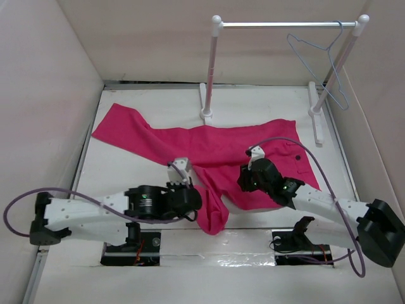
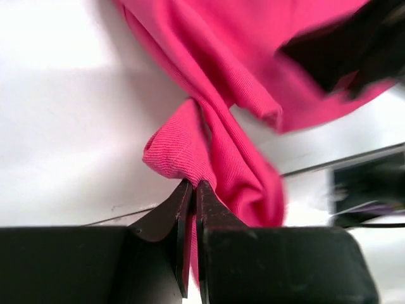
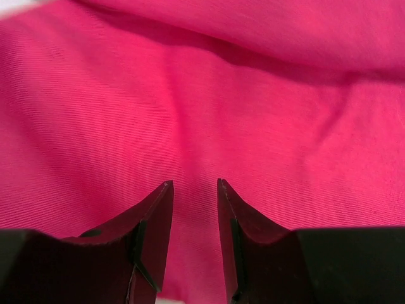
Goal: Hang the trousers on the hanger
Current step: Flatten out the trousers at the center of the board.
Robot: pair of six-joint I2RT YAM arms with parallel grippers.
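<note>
left claw (image 2: 193, 185): tips together, clamped on a bunched fold of the trousers (image 1: 215, 142). The fold sits near the bench's (image 1: 114, 161) near edge, about mid-width.
right claw (image 3: 194, 183): tips apart, nothing between them, pointing down at flat fabric. We cannot tell whether it touches the cloth.
trousers: spread across the middle of the bench. One leg runs to the far left corner, and the wider part lies toward the right edge. A fold droops toward the near edge beside the left claw.
hanger (image 1: 319, 66): hooked on the rack (image 1: 288, 25) bar at the far right corner, well apart from the trousers and both claws.
step in hand, our read: gathering the cloth, with the second grasp not yet made.
how to do it well: we'd bring the right claw down until cloth fills the gap, then close on a single ridge, not a thick wad. We'd keep the two grips apart along one leg, so a straight span forms to drape over the hanger's lower wire.
risk: the left claw holds a thin pinch at the tips, so a hard pull may slip it.
containers: we see none. The only holder is the rack, and it carries just the hanger.
</note>
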